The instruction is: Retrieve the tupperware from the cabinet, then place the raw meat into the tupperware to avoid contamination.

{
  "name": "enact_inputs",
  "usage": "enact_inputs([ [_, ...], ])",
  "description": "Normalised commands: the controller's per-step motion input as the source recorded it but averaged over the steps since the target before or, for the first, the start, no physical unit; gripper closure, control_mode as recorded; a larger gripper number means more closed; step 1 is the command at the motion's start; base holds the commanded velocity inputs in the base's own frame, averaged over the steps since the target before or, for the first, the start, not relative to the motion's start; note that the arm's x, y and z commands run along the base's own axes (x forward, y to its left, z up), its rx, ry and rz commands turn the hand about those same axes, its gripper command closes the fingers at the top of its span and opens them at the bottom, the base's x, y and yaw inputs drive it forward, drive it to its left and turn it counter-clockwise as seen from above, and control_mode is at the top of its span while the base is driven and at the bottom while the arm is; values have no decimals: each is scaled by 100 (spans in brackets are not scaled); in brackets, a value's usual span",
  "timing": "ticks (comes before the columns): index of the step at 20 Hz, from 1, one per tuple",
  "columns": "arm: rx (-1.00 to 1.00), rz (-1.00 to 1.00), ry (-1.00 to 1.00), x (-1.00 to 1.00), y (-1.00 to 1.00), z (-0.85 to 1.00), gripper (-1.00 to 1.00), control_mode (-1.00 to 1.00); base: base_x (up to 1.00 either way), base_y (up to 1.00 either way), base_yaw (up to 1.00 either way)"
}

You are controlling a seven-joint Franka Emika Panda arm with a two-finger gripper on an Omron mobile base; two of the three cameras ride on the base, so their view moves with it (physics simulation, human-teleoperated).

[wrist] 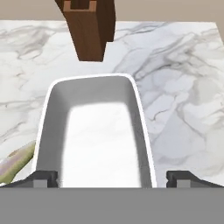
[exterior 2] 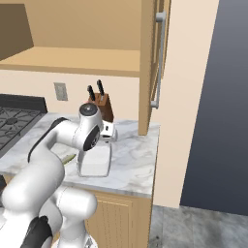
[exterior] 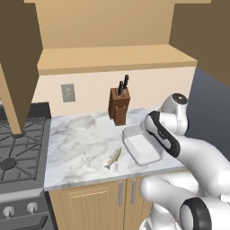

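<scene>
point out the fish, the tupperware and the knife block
fish (exterior: 113, 158), left base view, mid body
tupperware (wrist: 98, 140), hand view, inside floor
knife block (exterior: 119, 107), left base view, front face

This is a home kitchen. A marble bench (exterior: 81, 143) runs beside a gas stove (exterior: 18, 148) with black grates and knobs. A wooden knife block (exterior: 119, 107) stands by the wall, near a wall socket (exterior: 68, 93). Light-wood cupboards (exterior: 96, 200) sit under the bench, and an open wall cabinet (exterior 2: 154, 63) with a silver bar handle hangs above it.
</scene>
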Motion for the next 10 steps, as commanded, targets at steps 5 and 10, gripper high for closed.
enact_inputs([
  [5, 3, 0, -1, -1, 60, 0, -100, -100, 0, 0, 0],
  [10, 0, -2, 0, 0, 72, 0, -100, -100, 0, 0, 0],
])
